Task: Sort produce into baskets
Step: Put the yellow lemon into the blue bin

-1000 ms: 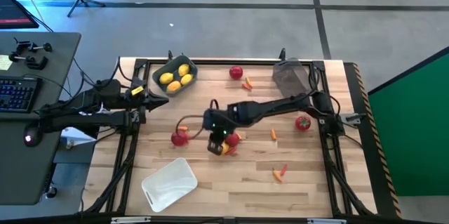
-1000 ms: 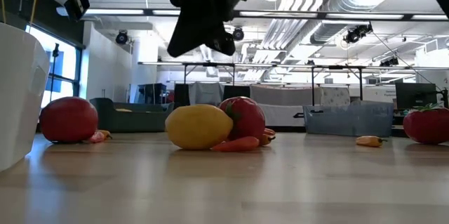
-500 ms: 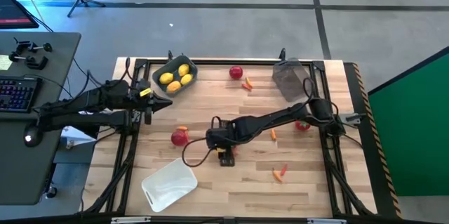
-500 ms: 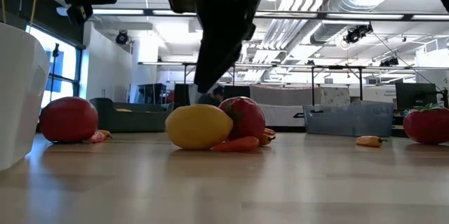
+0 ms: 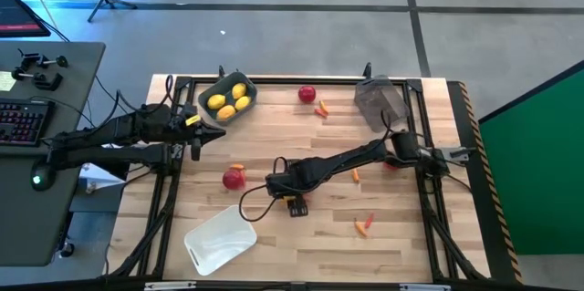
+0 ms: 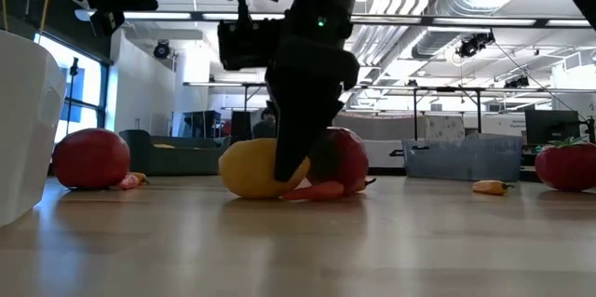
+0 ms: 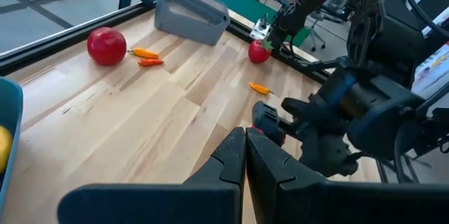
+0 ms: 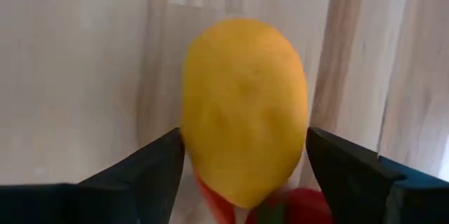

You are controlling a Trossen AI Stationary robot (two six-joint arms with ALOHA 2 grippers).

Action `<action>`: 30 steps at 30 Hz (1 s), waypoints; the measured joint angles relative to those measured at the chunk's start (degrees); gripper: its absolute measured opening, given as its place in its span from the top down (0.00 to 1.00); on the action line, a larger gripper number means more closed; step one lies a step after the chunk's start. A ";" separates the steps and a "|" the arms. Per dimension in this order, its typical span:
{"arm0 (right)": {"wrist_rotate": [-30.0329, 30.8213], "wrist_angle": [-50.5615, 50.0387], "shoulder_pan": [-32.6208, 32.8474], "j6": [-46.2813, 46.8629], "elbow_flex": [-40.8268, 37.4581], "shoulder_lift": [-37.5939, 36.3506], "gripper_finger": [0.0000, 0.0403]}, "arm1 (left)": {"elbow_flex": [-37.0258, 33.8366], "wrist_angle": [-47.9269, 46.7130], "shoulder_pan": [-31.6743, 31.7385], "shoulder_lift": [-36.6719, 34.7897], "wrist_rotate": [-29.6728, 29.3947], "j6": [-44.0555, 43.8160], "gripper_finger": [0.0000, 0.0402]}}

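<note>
Right gripper (image 8: pixel 242 157) has dropped to the table mid-board, fingers now spread either side of the lemon (image 8: pixel 244 108), not yet closed. Pick is imminent. Left gripper (image 7: pixel 245 155) stays shut beside the blue basket (image 5: pixel 224 99).

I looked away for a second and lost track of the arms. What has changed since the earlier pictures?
The right gripper has come down from above the table and opened; its fingers now straddle the yellow lemon, which lies on the table against a red fruit, not yet gripped. The left gripper stays shut beside the blue-grey basket. The produce and baskets have not moved.
</note>
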 joint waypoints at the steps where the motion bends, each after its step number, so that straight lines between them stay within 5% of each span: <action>1: 0.08 0.00 -0.04 0.61 0.00 0.12 0.32 | 0.00 -0.02 0.02 0.00 -0.02 -0.26 1.00; 9: -2.91 0.00 -0.96 6.42 0.62 -0.08 0.62 | 0.00 2.22 1.03 -1.79 0.02 1.10 1.00; 24: -8.15 16.87 -12.40 12.89 10.83 -4.10 0.63 | 0.04 17.67 8.78 -3.30 9.74 -2.94 1.00; 30: -11.98 27.74 -16.04 13.93 12.31 -4.10 0.63 | 1.74 18.07 11.60 -3.86 6.49 -1.08 0.98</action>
